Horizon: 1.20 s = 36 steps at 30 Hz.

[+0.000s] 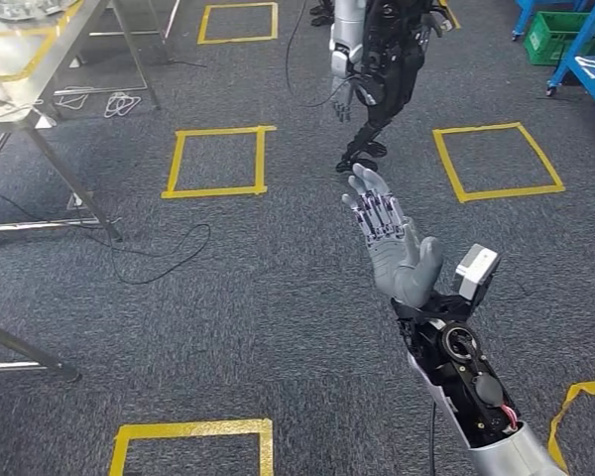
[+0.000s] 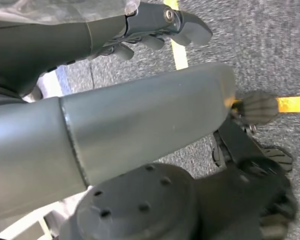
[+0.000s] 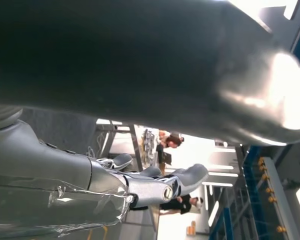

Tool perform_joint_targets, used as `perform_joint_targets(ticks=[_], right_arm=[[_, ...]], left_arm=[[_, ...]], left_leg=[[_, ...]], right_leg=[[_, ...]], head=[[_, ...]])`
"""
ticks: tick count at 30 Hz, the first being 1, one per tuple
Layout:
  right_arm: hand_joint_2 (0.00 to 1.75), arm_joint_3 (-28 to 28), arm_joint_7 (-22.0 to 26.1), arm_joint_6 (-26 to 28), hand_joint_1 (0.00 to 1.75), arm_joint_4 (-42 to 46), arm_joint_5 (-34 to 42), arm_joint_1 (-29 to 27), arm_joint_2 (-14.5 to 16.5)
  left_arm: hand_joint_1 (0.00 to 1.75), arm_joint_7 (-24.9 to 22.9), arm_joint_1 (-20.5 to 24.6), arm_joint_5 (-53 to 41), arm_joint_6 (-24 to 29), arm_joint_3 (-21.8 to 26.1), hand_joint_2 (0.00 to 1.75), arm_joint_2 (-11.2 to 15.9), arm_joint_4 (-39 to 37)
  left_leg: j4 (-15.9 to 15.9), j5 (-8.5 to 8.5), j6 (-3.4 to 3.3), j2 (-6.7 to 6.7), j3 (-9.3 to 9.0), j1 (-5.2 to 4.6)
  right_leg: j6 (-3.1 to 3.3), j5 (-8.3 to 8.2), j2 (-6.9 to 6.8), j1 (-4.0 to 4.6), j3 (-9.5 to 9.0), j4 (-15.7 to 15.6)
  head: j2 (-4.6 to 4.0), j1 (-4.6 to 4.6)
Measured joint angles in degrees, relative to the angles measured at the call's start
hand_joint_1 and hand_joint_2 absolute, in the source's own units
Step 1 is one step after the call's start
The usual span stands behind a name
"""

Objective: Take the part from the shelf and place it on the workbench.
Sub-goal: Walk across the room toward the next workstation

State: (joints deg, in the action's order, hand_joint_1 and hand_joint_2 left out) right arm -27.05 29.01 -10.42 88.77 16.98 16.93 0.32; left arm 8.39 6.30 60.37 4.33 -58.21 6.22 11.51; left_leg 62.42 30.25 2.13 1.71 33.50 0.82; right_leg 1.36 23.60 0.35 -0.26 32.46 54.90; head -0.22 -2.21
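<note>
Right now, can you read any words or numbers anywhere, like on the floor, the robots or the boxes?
No, there is nothing to read.
The yellow tape squares on the grey carpet are plain outlines with no writing.
The other robot ahead and the right hand show no label.
The green crate shows no lettering either.
</note>
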Motion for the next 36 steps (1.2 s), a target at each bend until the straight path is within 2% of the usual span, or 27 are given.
perform_joint_targets(ticks=[2,3,4,5,7,9,11,12,14,15,16,17,18,19,20,21,23,24,26,28,29,31,32,33,34,35,36], right_arm=[[0.00,0.04,-0.03,0.03,0.00,0.02,0.00,-0.11,0.01],[0.00,0.05,-0.03,0.06,0.00,0.02,0.00,-0.20,0.01],[0.00,0.08,-0.03,0.09,0.00,0.02,0.00,-0.25,0.01],[0.00,0.09,-0.03,0.11,0.00,0.02,0.00,-0.29,0.01],[0.00,0.10,-0.03,0.15,0.00,0.03,0.00,-0.29,0.01],[0.00,0.10,-0.02,0.17,0.00,0.05,0.00,-0.31,0.01],[0.00,0.14,0.02,0.20,0.00,0.12,0.00,-0.40,0.01],[0.00,0.18,0.05,0.21,0.00,0.16,0.00,-0.46,0.00],[0.00,0.25,0.13,0.26,0.00,0.25,0.00,-0.52,-0.01],[0.00,0.27,0.15,0.28,0.00,0.27,0.00,-0.57,-0.01],[0.00,0.27,0.15,0.30,0.00,0.29,0.00,-0.64,-0.01],[0.00,0.27,0.15,0.31,0.00,0.29,0.00,-0.74,-0.01],[0.00,0.27,0.15,0.32,0.00,0.29,0.00,-0.85,-0.01],[0.00,0.27,0.14,0.33,0.00,0.29,0.00,-0.91,-0.01],[0.00,0.28,0.14,0.34,0.00,0.29,0.00,-0.94,-0.01],[0.00,0.30,0.14,0.36,0.00,0.31,0.00,-0.92,-0.01],[0.00,0.34,0.17,0.37,0.00,0.35,0.00,-0.81,-0.01],[0.00,0.36,0.21,0.37,0.00,0.37,0.00,-0.78,-0.01],[0.00,0.42,0.29,0.41,0.00,0.40,0.00,-0.82,-0.02],[0.00,0.50,0.34,0.51,0.00,0.52,0.00,-0.83,-0.02],[0.00,0.51,0.37,0.57,0.00,0.59,0.00,-0.78,-0.02],[0.00,0.50,0.38,0.67,0.00,0.67,-0.01,-0.78,-0.01],[0.00,0.49,0.37,0.69,0.00,0.66,-0.01,-0.84,-0.01],[0.00,0.49,0.37,0.71,0.00,0.66,-0.01,-0.91,-0.01],[0.00,0.50,0.36,0.73,0.00,0.65,-0.01,-0.95,-0.01],[0.00,0.50,0.36,0.75,0.00,0.65,-0.02,-0.95,-0.01],[0.00,0.51,0.37,0.77,0.00,0.66,-0.02,-0.94,-0.01]], left_arm=[[0.00,0.00,-0.14,0.00,0.00,-0.01,0.00,-0.02,-0.01],[0.00,0.00,-0.26,0.00,0.00,-0.01,0.00,-0.01,-0.02],[0.00,0.00,-0.34,0.00,0.00,-0.02,0.00,-0.01,-0.02],[0.00,0.00,-0.38,0.00,0.00,-0.02,0.00,0.02,-0.02],[0.00,0.00,-0.33,0.00,0.01,-0.01,0.00,0.15,-0.02],[0.00,0.01,-0.17,0.00,0.02,0.00,0.00,0.29,-0.02],[0.00,0.02,0.03,0.00,0.02,0.00,0.00,0.26,-0.02],[0.00,0.02,0.09,0.00,0.02,0.00,0.00,0.21,-0.02],[0.00,0.02,0.03,0.01,0.05,0.00,0.00,0.15,-0.02],[0.00,0.02,-0.05,0.01,0.07,0.00,0.00,0.16,-0.02],[0.00,0.02,-0.14,0.01,0.10,0.00,0.00,0.16,-0.02],[0.00,0.02,-0.21,0.02,0.13,0.00,0.00,0.16,-0.02],[0.00,0.02,-0.25,0.02,0.18,0.00,0.00,0.16,-0.02],[0.00,0.02,-0.25,0.02,0.22,0.00,0.00,0.16,-0.02],[0.00,0.02,-0.23,0.02,0.26,0.00,0.00,0.15,-0.02],[0.00,0.02,-0.22,0.02,0.28,0.00,0.00,0.14,-0.02],[0.00,0.02,-0.23,0.02,0.28,0.00,0.00,0.16,-0.02],[0.00,0.02,-0.22,0.02,0.28,0.00,0.00,0.17,-0.02],[0.00,0.02,-0.11,0.02,0.29,0.00,0.00,0.15,-0.02],[0.00,0.02,0.00,0.02,0.29,0.00,0.00,0.08,-0.02],[0.00,0.02,0.03,0.01,0.29,0.00,0.00,0.05,-0.02],[0.00,0.02,-0.04,0.00,0.28,0.00,0.00,0.03,-0.02],[0.00,0.02,-0.11,0.00,0.29,-0.01,0.00,0.03,-0.02],[0.00,0.02,-0.22,0.00,0.30,-0.01,0.00,0.03,-0.02],[0.00,0.02,-0.31,0.00,0.30,-0.02,0.00,0.04,-0.02],[0.00,0.02,-0.36,0.00,0.31,-0.02,0.00,0.05,-0.02],[0.00,0.02,-0.37,0.00,0.31,-0.02,0.00,0.09,-0.02]], left_leg=[[8.05,2.89,0.01,-1.10,4.20,-0.05],[9.58,2.84,-0.09,-1.26,5.21,-0.06],[8.66,1.64,-0.28,-1.38,5.04,-0.07],[5.51,-0.39,-0.55,-1.72,3.75,-0.07],[-3.21,-4.31,-1.17,-3.74,-0.13,-0.06],[-7.92,-5.60,-1.48,-5.12,-2.24,-0.14],[-8.55,-5.61,-1.74,-4.36,-2.49,-0.19],[-8.88,-5.75,-1.99,-3.82,-2.66,-0.14],[-9.51,-6.05,-2.52,-2.64,-2.98,-0.01],[-9.63,-6.07,-2.67,-2.06,-3.06,-0.10],[-9.65,-6.05,-2.78,-1.49,-3.07,-0.17],[-9.64,-6.01,-2.80,-0.90,-3.07,-0.21],[-9.62,-5.96,-2.77,-0.33,-3.08,-0.22],[-9.59,-5.88,-2.69,0.21,-3.12,-0.19],[-9.53,-5.78,-2.54,0.71,-3.21,-0.15],[-9.42,-5.61,-2.31,1.17,-3.32,-0.13],[-9.05,-5.23,-1.74,1.99,-3.44,-0.36],[-8.91,-5.09,-1.48,2.39,-3.49,-0.50],[-8.90,-4.96,-0.98,3.27,-3.67,-0.52],[-7.91,-4.05,-0.35,2.43,-3.54,-0.23],[-5.74,-2.70,-0.10,1.34,-2.65,-0.12],[2.11,1.20,0.17,-0.80,1.09,-0.01],[6.26,2.74,0.20,-1.13,3.23,-0.02],[8.87,3.26,0.17,-1.26,4.72,-0.03],[9.17,2.58,0.06,-1.32,5.15,-0.03],[7.00,0.85,-0.14,-1.47,4.39,-0.03],[2.94,-1.49,-0.40,-2.00,2.66,-0.04]], right_leg=[[0.31,-0.06,1.12,0.15,0.09,0.01],[0.35,-0.07,1.80,0.24,0.10,0.02],[0.36,-0.09,2.52,0.31,0.08,0.03],[0.35,-0.10,3.22,0.34,0.02,0.04],[0.20,-0.11,4.42,0.44,0.03,0.17],[-0.21,-0.16,5.40,0.50,0.28,0.25],[-0.88,-0.32,6.33,0.43,0.58,0.11],[-1.16,-0.08,5.93,0.42,0.78,0.39],[-1.68,2.15,3.43,0.44,2.39,3.87],[-1.88,4.13,1.85,0.33,3.96,7.46],[-2.13,6.13,0.94,0.20,5.86,11.64],[-2.35,7.52,0.52,0.04,7.53,15.23],[-2.55,7.92,0.29,-0.13,8.41,17.16],[-2.71,7.18,0.09,-0.29,8.11,16.71],[-2.80,5.53,-0.28,-0.41,6.64,13.95],[-2.83,3.53,-1.20,-0.47,4.35,9.64],[-2.48,1.20,-2.91,-0.18,0.72,2.53],[-2.16,0.91,-3.28,-0.02,0.01,0.94],[-1.32,0.91,-2.25,0.22,0.09,0.58],[-0.60,0.68,-1.19,0.16,-0.11,0.28],[-0.27,0.53,-0.72,0.03,-0.22,0.12],[0.18,0.36,0.24,-0.04,-0.24,0.03],[0.30,0.33,0.80,0.02,-0.20,0.03],[0.35,0.32,1.44,0.08,-0.19,0.04],[0.38,0.30,2.15,0.12,-0.21,0.04],[0.38,0.29,2.87,0.13,-0.26,0.05],[0.37,0.27,3.56,0.13,-0.33,0.05]], head=[[0.00,-0.02],[0.00,-0.03],[0.00,-0.03],[0.00,-0.04],[0.00,-0.05],[0.00,-0.04],[0.00,-0.03],[0.00,-0.02],[0.00,0.09],[0.00,0.14],[0.00,0.18],[0.00,0.18],[0.00,0.18],[0.00,0.18],[0.00,0.18],[0.00,0.18],[0.00,0.15],[0.00,0.13],[0.00,0.08],[0.00,0.05],[0.00,0.02],[0.00,-0.03],[0.00,-0.04],[0.00,-0.04],[0.00,-0.04],[0.00,-0.05],[0.00,-0.05]])
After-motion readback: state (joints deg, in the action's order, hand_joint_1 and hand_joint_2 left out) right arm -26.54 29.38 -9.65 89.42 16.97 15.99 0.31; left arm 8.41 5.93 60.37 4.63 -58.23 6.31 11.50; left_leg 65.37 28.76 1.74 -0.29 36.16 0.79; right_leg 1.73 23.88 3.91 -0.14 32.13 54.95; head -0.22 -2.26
